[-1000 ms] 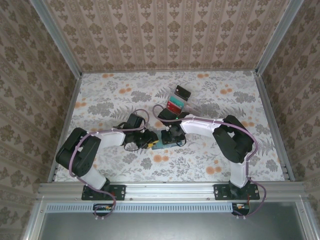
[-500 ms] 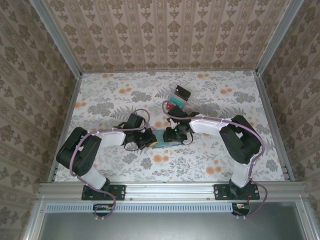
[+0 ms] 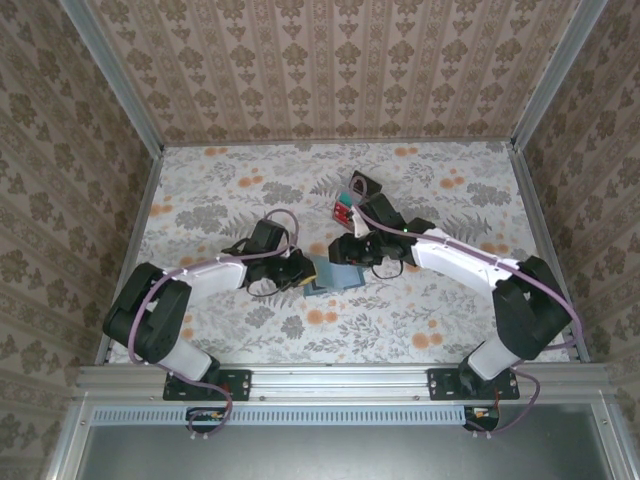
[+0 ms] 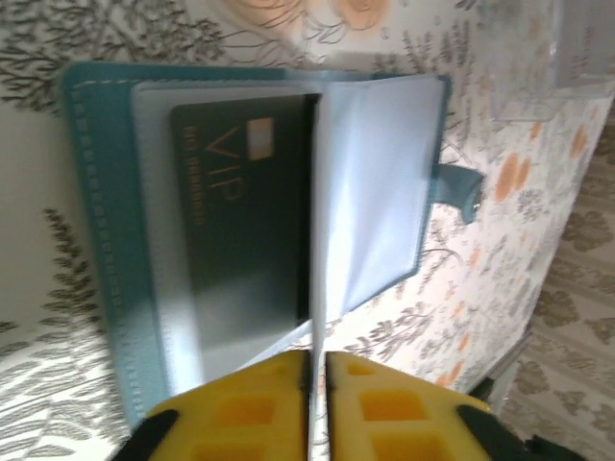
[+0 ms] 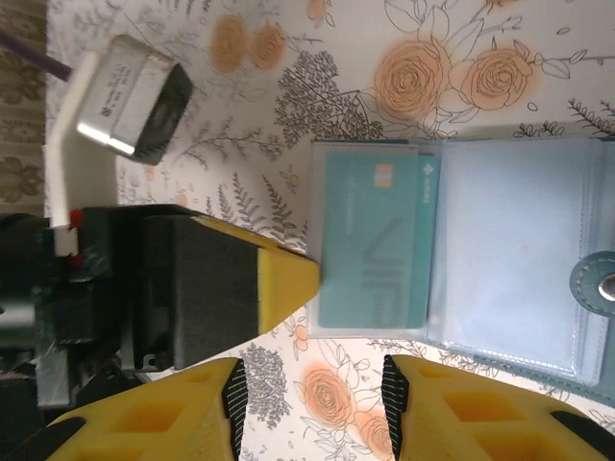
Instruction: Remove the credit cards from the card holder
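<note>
The teal card holder [image 3: 337, 277] lies open on the floral table between both grippers. In the left wrist view the card holder [image 4: 96, 240] carries a dark credit card [image 4: 240, 240] marked VIP in a clear sleeve. One pale sleeve page [image 4: 370, 182] stands on edge, and my left gripper [image 4: 317, 360] is shut on its lower end. In the right wrist view a teal-looking card [image 5: 370, 240] sits in the holder's [image 5: 519, 250] left sleeve. My right gripper [image 5: 309, 394] hangs open just off the holder's edge, nothing between its fingers. The left gripper's yellow fingertip [image 5: 283, 279] touches that sleeve.
A red card [image 3: 345, 210] and a small black object [image 3: 365, 184] lie behind the holder, with a clear plastic box [image 4: 577, 58] beside it. The holder's snap tab [image 5: 601, 283] sticks out on the far side. Patterned walls close the table on three sides.
The right arm has stretched out, its elbow swinging to the right, and its gripper has backed off to the holder's far side and opened wider. The left gripper rose a little at the holder.
</note>
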You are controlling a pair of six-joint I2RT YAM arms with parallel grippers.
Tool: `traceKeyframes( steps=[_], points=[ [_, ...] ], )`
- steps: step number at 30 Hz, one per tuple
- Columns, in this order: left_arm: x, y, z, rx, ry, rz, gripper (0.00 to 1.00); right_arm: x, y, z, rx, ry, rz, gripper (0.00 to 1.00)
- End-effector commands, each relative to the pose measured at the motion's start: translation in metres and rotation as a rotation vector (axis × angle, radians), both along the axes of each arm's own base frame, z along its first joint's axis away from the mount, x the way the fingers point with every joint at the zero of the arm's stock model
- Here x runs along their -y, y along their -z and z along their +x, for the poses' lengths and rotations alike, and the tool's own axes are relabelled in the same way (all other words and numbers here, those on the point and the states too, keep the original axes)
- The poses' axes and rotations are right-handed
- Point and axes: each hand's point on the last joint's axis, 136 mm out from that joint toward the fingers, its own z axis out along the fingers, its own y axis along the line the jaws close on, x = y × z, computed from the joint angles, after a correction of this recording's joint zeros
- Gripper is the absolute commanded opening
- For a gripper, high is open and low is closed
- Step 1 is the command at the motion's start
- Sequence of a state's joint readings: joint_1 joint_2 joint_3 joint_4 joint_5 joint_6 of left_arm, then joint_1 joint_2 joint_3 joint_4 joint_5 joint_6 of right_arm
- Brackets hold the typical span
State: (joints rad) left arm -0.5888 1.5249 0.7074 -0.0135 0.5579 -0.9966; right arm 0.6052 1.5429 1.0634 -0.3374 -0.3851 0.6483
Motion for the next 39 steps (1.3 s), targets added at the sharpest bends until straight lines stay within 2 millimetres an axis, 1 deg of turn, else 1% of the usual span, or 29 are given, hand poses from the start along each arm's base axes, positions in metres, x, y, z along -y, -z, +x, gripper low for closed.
traceKeyframes(
  steps=[1, 3, 4, 9, 12, 14, 16, 18, 19, 20, 22, 26, 29, 32, 35, 39],
  points=[
    [0.024, -0.025, 0.006, 0.064, 0.067, -0.078, 0.27, 0.013, -0.007, 0.0, 0.003, 0.049, 0.012, 0.46],
    [0.035, -0.031, 0.006, 0.079, 0.094, -0.078, 0.37, 0.022, -0.01, -0.001, -0.013, 0.075, 0.023, 0.46],
    [0.039, -0.031, 0.007, 0.081, 0.104, -0.078, 0.39, 0.026, -0.012, -0.002, -0.011, 0.086, 0.029, 0.46],
    [0.06, -0.028, 0.014, 0.074, 0.13, -0.096, 0.42, 0.048, -0.027, -0.003, 0.029, 0.142, 0.022, 0.46],
    [0.067, -0.026, 0.017, 0.064, 0.139, -0.103, 0.45, 0.058, -0.025, -0.002, 0.035, 0.169, 0.008, 0.46],
    [0.068, -0.025, 0.019, 0.056, 0.133, -0.101, 0.47, 0.06, -0.022, -0.001, 0.033, 0.173, -0.003, 0.46],
    [0.064, -0.023, 0.021, 0.054, 0.115, -0.093, 0.49, 0.061, -0.017, -0.001, 0.03, 0.166, -0.019, 0.46],
    [0.057, -0.022, 0.023, 0.052, 0.085, -0.083, 0.49, 0.06, -0.008, 0.0, 0.018, 0.158, -0.042, 0.45],
    [0.053, -0.022, 0.024, 0.053, 0.071, -0.081, 0.5, 0.06, -0.007, 0.001, 0.021, 0.154, -0.052, 0.44],
    [0.049, -0.022, 0.025, 0.057, 0.06, -0.079, 0.5, 0.058, 0.006, 0.001, -0.008, 0.144, -0.085, 0.43],
    [0.043, -0.019, 0.025, 0.052, 0.041, -0.07, 0.5, 0.053, 0.014, 0.0, -0.017, 0.115, -0.126, 0.4],
    [0.038, -0.013, 0.023, 0.033, 0.025, -0.063, 0.5, 0.04, 0.022, -0.002, -0.003, 0.066, -0.208, 0.37],
    [0.034, -0.006, 0.022, 0.013, 0.007, -0.045, 0.46, 0.033, 0.029, -0.002, 0.007, 0.049, -0.252, 0.36],
    [0.027, 0.0, 0.025, 0.0, -0.025, -0.003, 0.4, 0.029, 0.046, 0.001, -0.026, 0.045, -0.288, 0.32],
    [0.029, 0.002, 0.025, -0.014, -0.025, -0.009, 0.34, 0.028, 0.066, 0.003, -0.069, 0.04, -0.319, 0.26],
    [0.029, 0.008, 0.024, -0.028, -0.029, -0.009, 0.28, 0.03, 0.085, 0.003, -0.108, 0.046, -0.356, 0.23]
  ],
)
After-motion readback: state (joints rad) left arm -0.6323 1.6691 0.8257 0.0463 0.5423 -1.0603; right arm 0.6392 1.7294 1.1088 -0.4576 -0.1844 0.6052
